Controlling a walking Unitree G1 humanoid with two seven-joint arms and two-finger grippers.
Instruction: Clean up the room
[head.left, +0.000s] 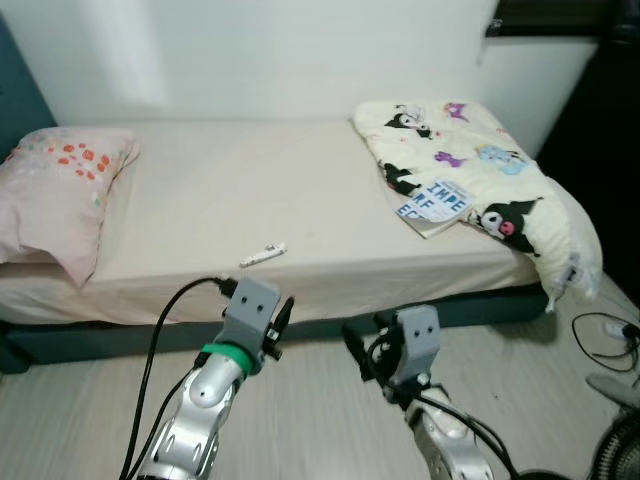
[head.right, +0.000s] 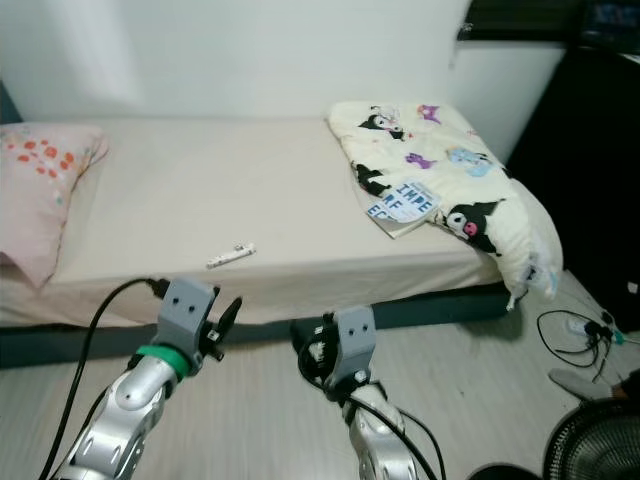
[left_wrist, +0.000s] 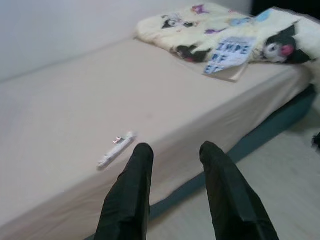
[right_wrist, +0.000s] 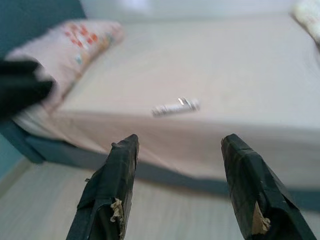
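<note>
Left eye view takes in one bed (head.left: 200, 200) with a beige sheet and, on it, four things: one pink pillow (head.left: 55, 195) with orange flowers at the robot's left end, one cream quilt (head.left: 480, 170) printed with cartoon figures bunched at the right end, one booklet (head.left: 432, 203) with blue letters lying against the quilt, and one small white stick-shaped object (head.left: 262, 255) — too small to identify.

That white object is slim and pale, with a darker mark near one end; it lies flat and slightly askew near the front edge of the mattress, well apart from pillow and quilt.

Two grippers hang in front of the bed, over the pale wood floor (head.left: 320, 400). The left gripper (left_wrist: 175, 155) points toward the white object, jaws released and holding nothing. The right gripper (right_wrist: 177, 145) has its jaws spread wide, empty too — the white object shows between them, farther off on the bed.

One cable (head.left: 600, 330) and one fan (head.left: 615, 450) sit on the floor at the right.
</note>
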